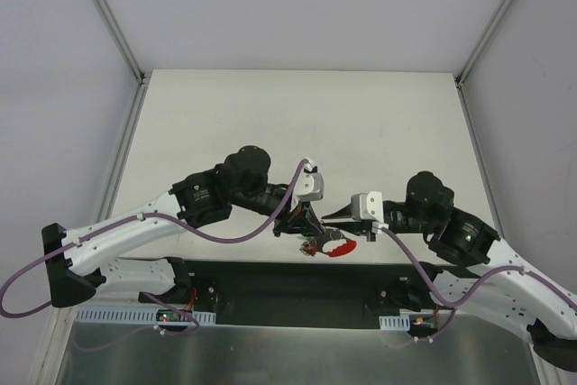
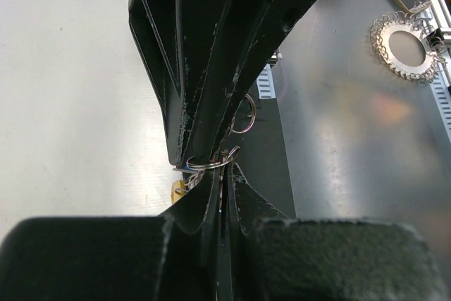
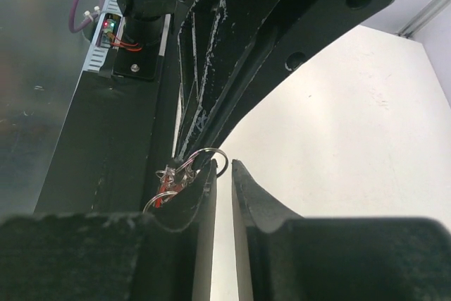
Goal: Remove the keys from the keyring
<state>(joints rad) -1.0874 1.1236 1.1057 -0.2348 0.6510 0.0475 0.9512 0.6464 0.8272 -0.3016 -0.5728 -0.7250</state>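
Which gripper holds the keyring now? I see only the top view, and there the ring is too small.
Observer: The left wrist view shows the left gripper shut on the keyring.
Operator: And the right gripper, is it closed too?
Observer: No. In its wrist view the right gripper is open; pale table shows through the gap.
Operator: Is the ring inside this gap?
Observer: Partly, its edge reaches into the gap between the fingertips.

Left jaws clamped, right jaws parted.
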